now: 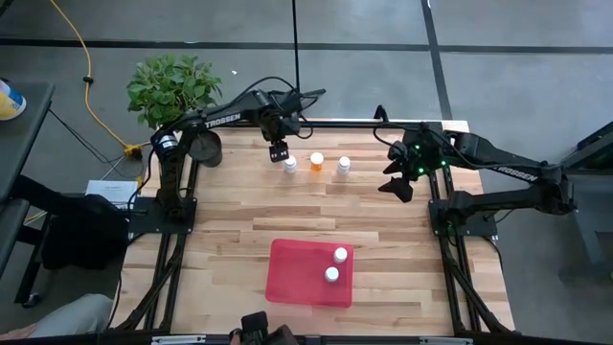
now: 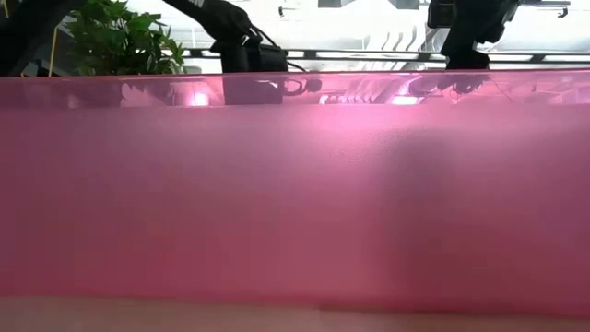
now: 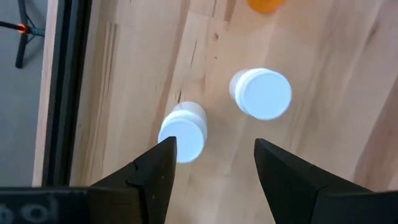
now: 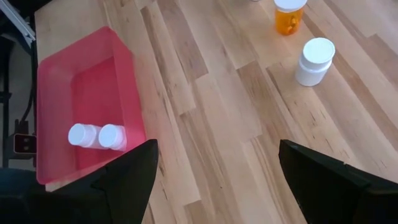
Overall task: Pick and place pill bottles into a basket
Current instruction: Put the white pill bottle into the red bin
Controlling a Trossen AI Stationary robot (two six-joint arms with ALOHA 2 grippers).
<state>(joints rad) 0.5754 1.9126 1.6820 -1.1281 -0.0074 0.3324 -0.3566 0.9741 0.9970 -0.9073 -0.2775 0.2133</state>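
Observation:
The red-pink basket (image 1: 297,283) lies near the table's front edge and holds two white bottles (image 1: 335,264), which also show in the right wrist view (image 4: 96,135). Near the far edge an orange bottle (image 1: 316,162) and a white bottle (image 1: 343,167) stand upright. My left gripper (image 1: 279,150) hovers open above two more upright white bottles (image 3: 183,130) (image 3: 261,93), with one (image 1: 290,165) showing beside it from above. My right gripper (image 1: 397,177) is open and empty, above the table's right side. In its wrist view (image 4: 214,168) it looks toward the basket (image 4: 56,81).
A round black pot (image 1: 206,149) stands at the far left corner beside a green plant (image 1: 172,86). Bare wood lies between the bottles and the basket. In the low view the basket's pink wall (image 2: 295,184) fills the picture.

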